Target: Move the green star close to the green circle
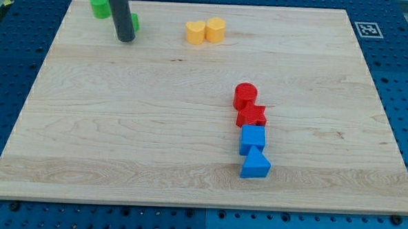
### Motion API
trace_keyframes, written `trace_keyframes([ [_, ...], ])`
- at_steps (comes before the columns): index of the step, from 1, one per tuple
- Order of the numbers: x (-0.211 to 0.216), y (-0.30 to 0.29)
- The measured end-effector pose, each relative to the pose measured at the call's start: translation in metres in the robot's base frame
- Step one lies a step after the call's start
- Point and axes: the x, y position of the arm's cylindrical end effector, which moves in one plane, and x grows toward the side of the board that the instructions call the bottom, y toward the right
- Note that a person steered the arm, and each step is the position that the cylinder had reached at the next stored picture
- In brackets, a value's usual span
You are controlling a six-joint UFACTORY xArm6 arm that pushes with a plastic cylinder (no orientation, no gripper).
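The green circle sits at the view's top left of the wooden board. The green star lies just to its right, mostly hidden behind my dark rod; only a small green edge shows. My tip rests on the board right in front of the star, touching or nearly touching it. A small gap separates the star from the circle.
Two yellow blocks sit side by side at the top middle. A red cylinder, a red star, a blue cube and a blue triangle form a column at the right centre. A marker tag lies off the board's top right corner.
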Motion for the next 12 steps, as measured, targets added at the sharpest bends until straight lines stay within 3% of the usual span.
trace_keyframes([
  [2, 0.009, 0.038],
  [4, -0.01, -0.012],
  [6, -0.021, -0.022],
  [7, -0.002, -0.01],
  [9, -0.004, 0.052],
  [12, -0.025, 0.019],
])
